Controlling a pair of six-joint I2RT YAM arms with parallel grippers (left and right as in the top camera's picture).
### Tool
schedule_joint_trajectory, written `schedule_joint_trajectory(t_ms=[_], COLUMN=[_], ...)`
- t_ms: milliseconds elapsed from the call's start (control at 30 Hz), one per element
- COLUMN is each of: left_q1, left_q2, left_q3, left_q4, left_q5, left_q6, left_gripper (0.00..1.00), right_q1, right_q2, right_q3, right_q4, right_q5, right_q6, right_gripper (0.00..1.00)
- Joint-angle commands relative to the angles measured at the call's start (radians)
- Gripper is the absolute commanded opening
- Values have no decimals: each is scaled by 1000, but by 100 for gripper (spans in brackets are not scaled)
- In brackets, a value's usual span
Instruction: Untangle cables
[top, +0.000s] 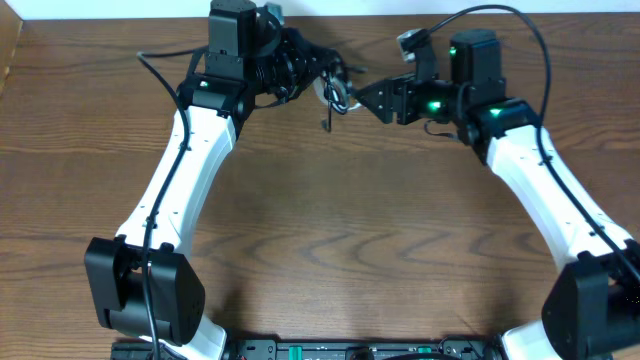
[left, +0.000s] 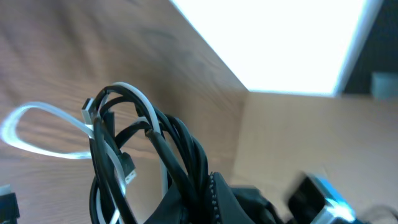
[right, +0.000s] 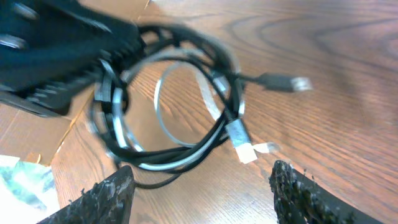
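right wrist: right tool (right: 202, 169) open, left tool (right: 115, 50) clamps cables (right: 231, 106); overhead obscures them.

Brown wood-grain bench (top: 330, 230) fills most of the overhead view. White strip (top: 100, 8) runs along its far edge at top. Left wrist view: brown cardboard panel (left: 292, 130) at the bench's edge, bright white area (left: 280, 43) above it. Right wrist view: cardboard piece (right: 28, 134) at lower left on the bench, with a blurred white-green patterned thing (right: 15, 177) just beside it; cannot tell what it is.
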Motion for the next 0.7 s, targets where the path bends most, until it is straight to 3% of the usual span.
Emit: schedule_joint_trajectory(t_ms=[0, 167, 300, 667], left_q1=[3, 3, 3, 1], left_q2=[-18, -18, -18, -18], left_q3=[22, 22, 22, 22], left_q4=[-59, -139, -224, -297], left_q5=[-172, -196, -196, -150], left_q6=[-85, -162, -281, -289], left_gripper=[7, 7, 7, 7], right_q1=[-15, -2, 50, 138], right_q2=[-39, -39, -38, 23], right_q3=[-4, -4, -4, -4], right_q4=[-15, -15, -32, -13], right_q5=[-24, -25, -24, -3], right_q6=[-2, -42, -248, -385], right_gripper=[67, 67, 63, 51])
